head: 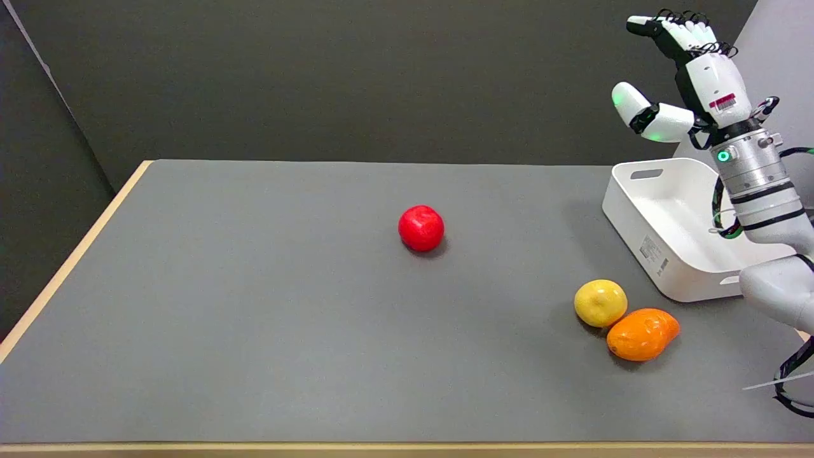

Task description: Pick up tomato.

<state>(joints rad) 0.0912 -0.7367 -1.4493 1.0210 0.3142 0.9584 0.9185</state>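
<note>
A round red tomato (421, 228) lies alone on the grey table (254, 305), near the middle. My right hand (683, 76) is raised high in the air at the upper right, above the white bin, far to the right of the tomato. Its fingers are spread apart and point up and to the left, with the thumb sticking out below them. Nothing is in the hand.
A white plastic bin (674, 229) stands at the table's right edge, partly behind my right forearm. A yellow lemon (600, 303) and an orange fruit (642, 333) lie touching in front of the bin. The table's left edge is wood-coloured.
</note>
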